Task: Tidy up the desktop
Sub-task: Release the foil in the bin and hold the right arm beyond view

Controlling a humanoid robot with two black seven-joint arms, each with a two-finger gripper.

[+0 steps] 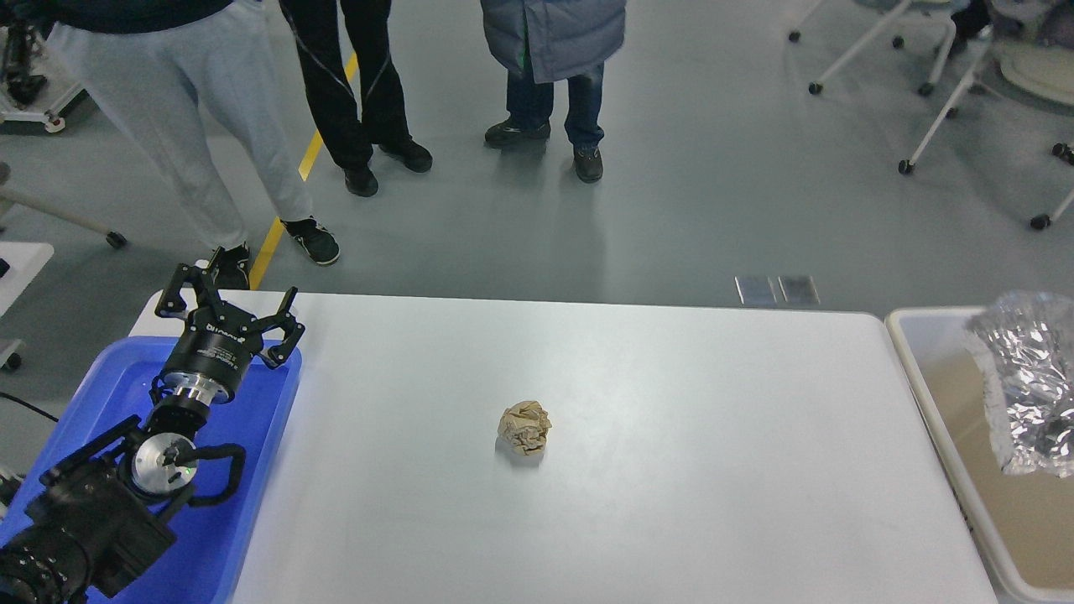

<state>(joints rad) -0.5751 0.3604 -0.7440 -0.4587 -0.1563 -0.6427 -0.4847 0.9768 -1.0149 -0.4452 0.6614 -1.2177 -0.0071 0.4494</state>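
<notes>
Left end effector point(230, 309) is at the worktop's far-left corner, over the far end of the blue tray point(252, 470), fingers spread wide w/ nothing between them. Its arm comes in from the bottom-left corner of the view, across the tray. Right end effector isn't in view.

Worktop point(671, 470) is white w/ rounded corners and fills most of the lower view. Tray lies along its left edge, partly hanging past it. One paper ball point(524, 428), tan and crumpled, sits approx. mid-worktop, a bit left of centre, well apart from the tray and from the left end effector. Nothing touches it.

Beige bin point(914, 369) stands just beside the worktop's right edge. Crumpled foil point(1028, 377) shows over the bin at the view's right edge; can't tell if it rests on the bin's rim or inside it.

Beyond the far edge, on the grey floor, three people point(352, 92) stand, seen from the waist down only. Wheeled chair legs point(931, 126) show at far right.
</notes>
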